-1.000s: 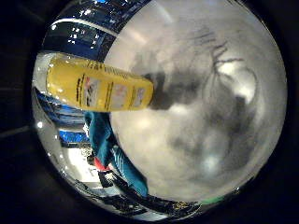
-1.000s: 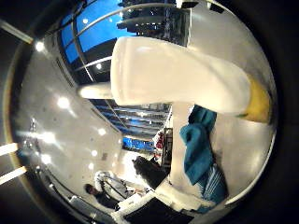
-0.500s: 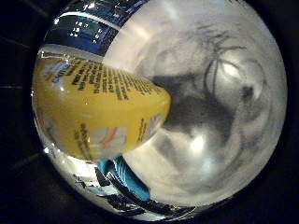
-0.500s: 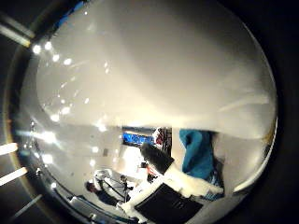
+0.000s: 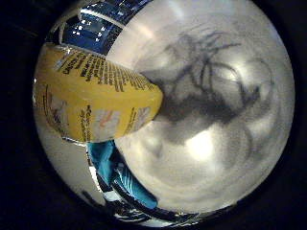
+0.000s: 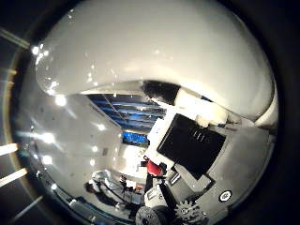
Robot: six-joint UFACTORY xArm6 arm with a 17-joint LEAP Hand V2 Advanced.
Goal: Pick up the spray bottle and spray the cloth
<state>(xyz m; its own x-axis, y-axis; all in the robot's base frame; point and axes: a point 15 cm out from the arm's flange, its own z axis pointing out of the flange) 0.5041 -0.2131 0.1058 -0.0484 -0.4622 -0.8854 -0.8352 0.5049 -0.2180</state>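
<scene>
The spray bottle stands on the white table (image 5: 230, 163), very close to my palm. Its yellow labelled body (image 5: 96, 96) fills much of the little finger side view. Its white upper part (image 6: 159, 56) fills much of the thumb side view. My right hand (image 6: 192, 159) reaches in with a white and black finger (image 6: 199, 136), which curls up against the bottle's white part. The teal cloth (image 5: 110, 168) lies crumpled on the table just beside the bottle's base.
The hand's dark shadow (image 5: 206, 86) falls on the table past the bottle. Blue window panels (image 6: 136, 112) and ceiling lights of the room show behind the bottle.
The bottle stays as close as half a second ago, far closer than a second ago. The finger has swung up and in against the bottle's white part, hiding the cloth in the thumb side view.
</scene>
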